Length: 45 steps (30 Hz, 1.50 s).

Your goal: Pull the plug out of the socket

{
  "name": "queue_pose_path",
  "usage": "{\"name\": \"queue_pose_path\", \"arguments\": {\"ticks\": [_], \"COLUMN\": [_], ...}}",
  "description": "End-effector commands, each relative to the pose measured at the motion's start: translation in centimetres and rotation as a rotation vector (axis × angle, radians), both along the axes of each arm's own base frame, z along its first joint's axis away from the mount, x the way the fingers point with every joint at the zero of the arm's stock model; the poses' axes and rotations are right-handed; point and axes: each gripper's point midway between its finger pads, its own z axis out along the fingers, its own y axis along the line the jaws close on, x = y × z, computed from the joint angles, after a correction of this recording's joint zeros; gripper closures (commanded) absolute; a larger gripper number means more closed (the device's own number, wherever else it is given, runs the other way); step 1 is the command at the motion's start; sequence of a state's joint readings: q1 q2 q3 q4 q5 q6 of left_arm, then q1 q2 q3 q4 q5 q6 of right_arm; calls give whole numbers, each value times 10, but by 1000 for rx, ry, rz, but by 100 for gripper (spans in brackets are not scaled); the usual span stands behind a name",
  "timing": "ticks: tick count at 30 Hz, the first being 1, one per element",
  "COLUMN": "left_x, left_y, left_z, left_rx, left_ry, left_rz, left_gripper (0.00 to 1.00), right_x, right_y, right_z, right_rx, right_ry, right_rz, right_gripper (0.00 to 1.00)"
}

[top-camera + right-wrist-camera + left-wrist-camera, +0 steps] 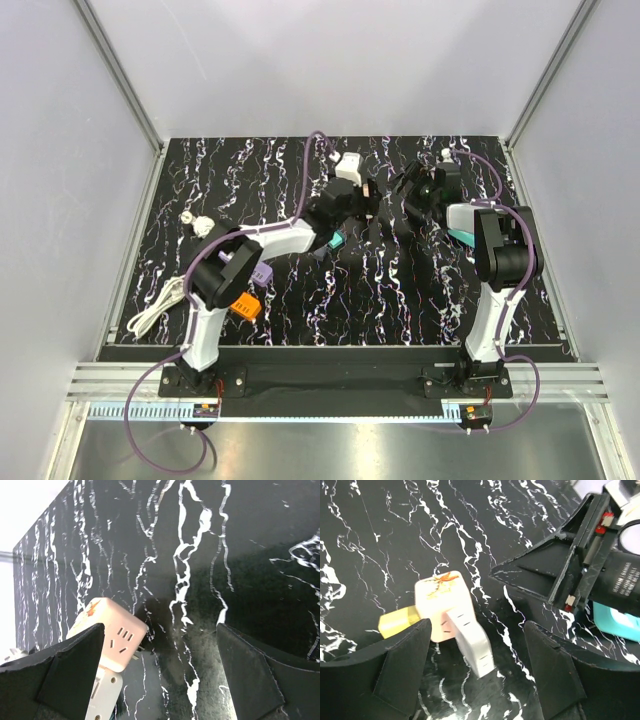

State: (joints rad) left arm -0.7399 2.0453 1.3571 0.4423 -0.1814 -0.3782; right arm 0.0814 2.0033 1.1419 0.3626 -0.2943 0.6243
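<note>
The left gripper (477,627) is framing the white plug (472,645) and cube socket (441,605), jaws apart. The right gripper (157,630) is gaping wide alongside, with open surface (380,540) surrounding them.

Left gripper (477,630) fingers (395,670) spread either side of pink cube socket (442,600) and white plug (472,642) on black marbled surface (395,540)

Pale pink socket (442,607) with an orange motif, yellow plug (397,622), black table (395,540) veined white
</note>
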Motion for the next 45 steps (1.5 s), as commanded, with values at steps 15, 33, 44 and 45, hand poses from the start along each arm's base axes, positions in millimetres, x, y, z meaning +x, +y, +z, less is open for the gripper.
{"name": "queue_pose_path", "arguments": {"ticks": [15,33,44,45], "left_x": [-1,0,-4,-3], "left_y": [-6,2,6,7], "left_z": [-17,-22,-17,-17], "left_rx": [105,121,137,134], "left_ry": [27,43,4,6], "left_rz": [142,18,-75,-78], "left_gripper": [30,67,80,81], "right_x": [13,12,5,4], "right_y": [2,26,38,40], "right_z": [5,21,24,25], "right_rx": [-17,47,86,91], "right_ry": [-92,-220,-273,-277], "right_rz": [101,256,333,342], "right_gripper": [0,0,0,0]}}
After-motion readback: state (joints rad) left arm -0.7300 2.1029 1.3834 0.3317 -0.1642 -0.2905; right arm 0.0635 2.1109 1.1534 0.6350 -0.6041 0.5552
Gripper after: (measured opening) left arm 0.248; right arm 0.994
